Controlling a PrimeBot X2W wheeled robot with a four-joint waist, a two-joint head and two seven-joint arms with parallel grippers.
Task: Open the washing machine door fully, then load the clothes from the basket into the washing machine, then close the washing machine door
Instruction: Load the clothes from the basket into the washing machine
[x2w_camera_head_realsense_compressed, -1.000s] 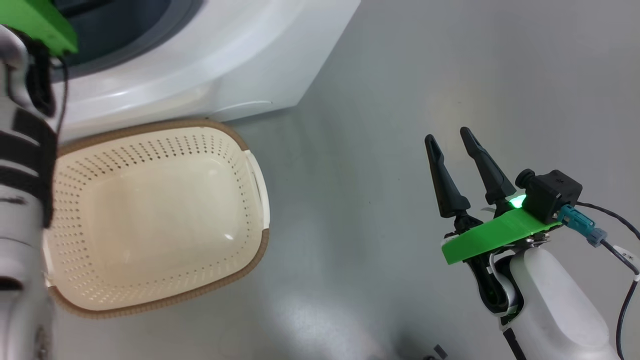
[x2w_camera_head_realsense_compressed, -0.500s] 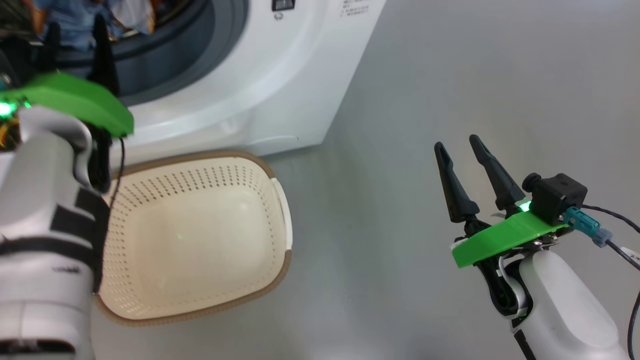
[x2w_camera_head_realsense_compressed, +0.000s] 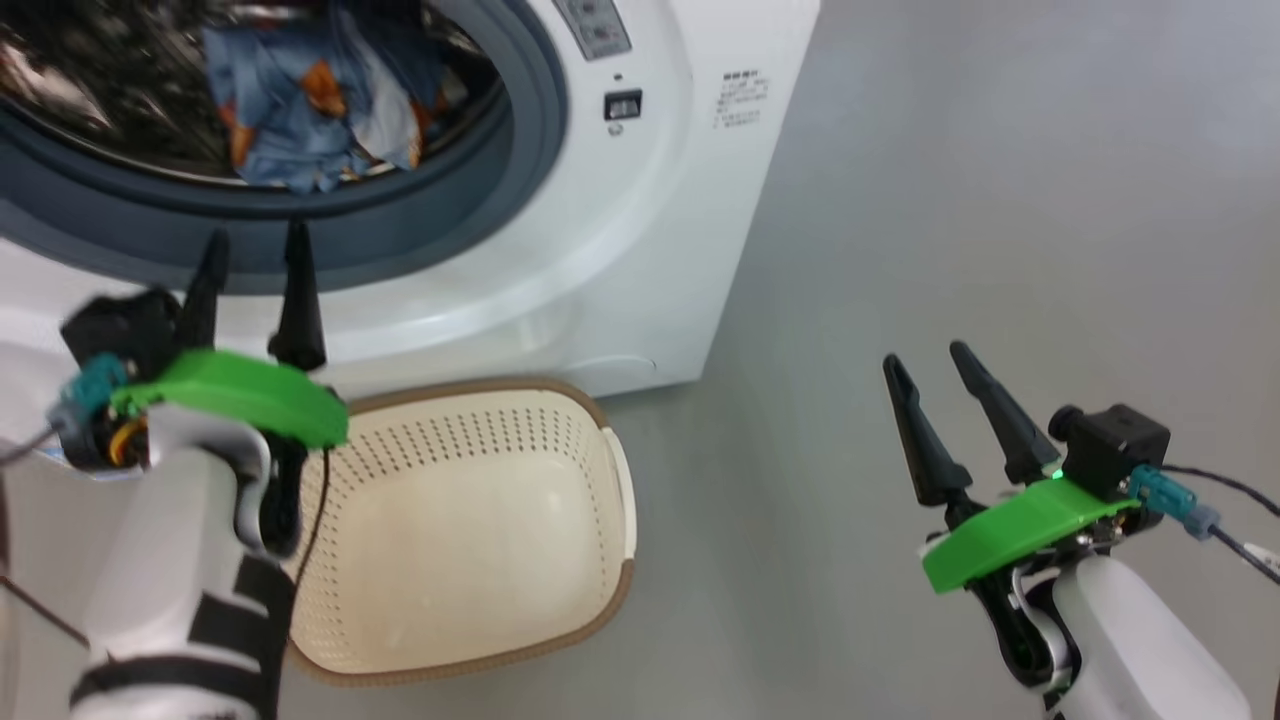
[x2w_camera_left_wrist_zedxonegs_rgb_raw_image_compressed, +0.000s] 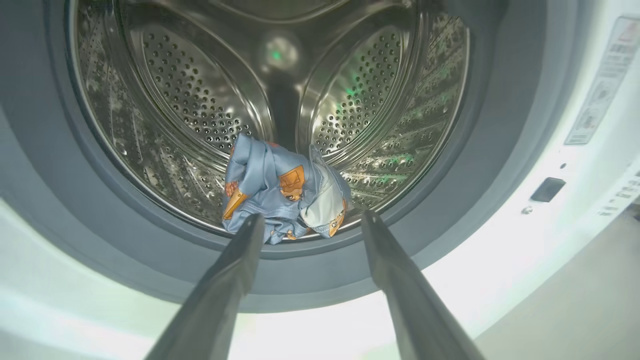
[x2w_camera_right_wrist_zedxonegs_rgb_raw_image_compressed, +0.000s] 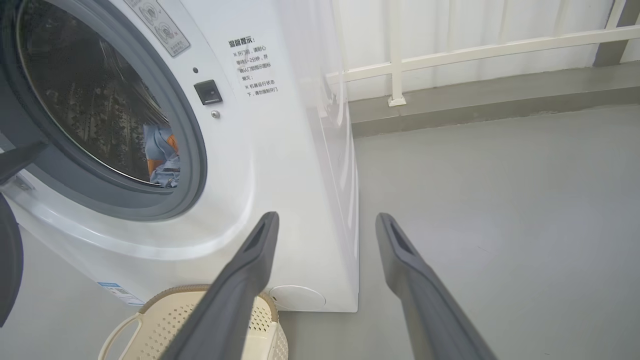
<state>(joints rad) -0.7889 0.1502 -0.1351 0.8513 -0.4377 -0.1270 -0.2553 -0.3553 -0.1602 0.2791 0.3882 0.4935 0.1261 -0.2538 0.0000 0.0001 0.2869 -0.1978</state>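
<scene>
**Clothes in the drum, basket bare, both end effectors free**

The clothes (x2w_camera_left_wrist_zedxonegs_rgb_raw_image_compressed: 282, 192) lie as a crumpled blue bundle with orange figures and a white patch. They sit at the lower front lip of the drum (x2w_camera_left_wrist_zedxonegs_rgb_raw_image_compressed: 190, 100), in the centre of my left wrist view and at the upper left of the head view. Soft and limp, the cloth sits slumped at the low point of the curved, perforated steel. Its lowest fold reaches close to the grey rubber gasket (x2w_camera_left_wrist_zedxonegs_rgb_raw_image_compressed: 310, 285), and I judge it could catch there when the door swings shut.

My left end effector (x2w_camera_left_wrist_zedxonegs_rgb_raw_image_compressed: 314, 220) hangs just before the opening. Its two dark tapered fingers are spread wide with nothing between them, pointing at the bundle.

The washing machine (x2w_camera_head_realsense_compressed: 640, 250) is a glossy white box with its round mouth uncovered. Below it, at lower centre of the head view, the basket (x2w_camera_head_realsense_compressed: 470, 440) stands near the machine's front, probably to keep the carry short. It is cream plastic with rows of small holes and a brown rim, and nothing is inside.

My right end effector (x2w_camera_head_realsense_compressed: 925, 357), at lower right, is likewise spread and holds nothing. It is well apart from the machine, over the smooth grey floor (x2w_camera_head_realsense_compressed: 950, 200). I judge that only the door remains.
</scene>
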